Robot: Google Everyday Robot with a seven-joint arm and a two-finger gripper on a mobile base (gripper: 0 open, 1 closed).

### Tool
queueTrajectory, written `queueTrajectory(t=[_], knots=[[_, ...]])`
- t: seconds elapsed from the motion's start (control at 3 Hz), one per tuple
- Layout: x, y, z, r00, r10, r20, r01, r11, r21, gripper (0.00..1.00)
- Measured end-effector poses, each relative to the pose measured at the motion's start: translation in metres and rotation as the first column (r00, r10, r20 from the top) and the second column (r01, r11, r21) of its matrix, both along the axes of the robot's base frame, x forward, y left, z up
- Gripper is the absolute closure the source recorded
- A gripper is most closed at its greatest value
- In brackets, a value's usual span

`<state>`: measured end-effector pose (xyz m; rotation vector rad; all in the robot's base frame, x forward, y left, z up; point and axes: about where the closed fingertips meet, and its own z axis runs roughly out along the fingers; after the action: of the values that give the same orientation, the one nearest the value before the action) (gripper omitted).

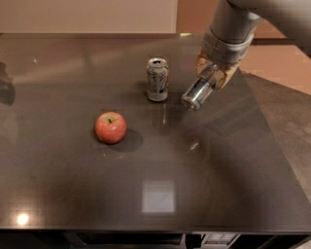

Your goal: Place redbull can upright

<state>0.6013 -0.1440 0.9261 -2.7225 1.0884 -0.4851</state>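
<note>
Scanning from the near edge, I find the dark glossy table (58,185) with a pale square reflection (158,196) close to its front rim.

Farther in, left of centre, a red apple (111,127) rests on the surface, stem up. Its shadow falls to its right. It sits well apart from both cans.

Beyond the apple and to its right, my gripper (214,75) hangs over the right half of the table. It sits at the end of my grey arm (233,24), which enters from the upper right corner. My jaws are closed around the redbull can (197,93), clamping its upper portion, with a tan finger (224,77) on each side of the can body.

The can is tilted, not upright. Its free, shiny silver end points down and toward the front left, and the clamped end points up toward my wrist. The lower end appears raised off the surface, but I cannot confirm whether it touches.

Left of the redbull can, a wider white-and-green soda can (157,79) stands upright on the table, top end up. The two cans are near each other but do not touch.

At the far side, the table ends at a light beige wall (87,14).
</note>
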Motion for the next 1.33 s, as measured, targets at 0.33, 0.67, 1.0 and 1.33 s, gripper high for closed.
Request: queueTrajectory(t=[0.33, 0.67, 1.0, 1.33], knots=[[-0.014, -0.002, 0.018, 0.984, 0.117, 0.134, -0.115, 0.993, -0.025, 1.0], [-0.025, -0.005, 0.026, 0.9398, 0.227, 0.255, -0.219, 0.974, -0.063, 1.0], [-0.031, -0.005, 0.026, 0.8766, 0.32, 0.36, -0.299, 0.947, -0.113, 1.0], [-0.018, -0.001, 0.041, 0.8351, 0.333, 0.438, -0.309, 0.942, -0.128, 1.0]])
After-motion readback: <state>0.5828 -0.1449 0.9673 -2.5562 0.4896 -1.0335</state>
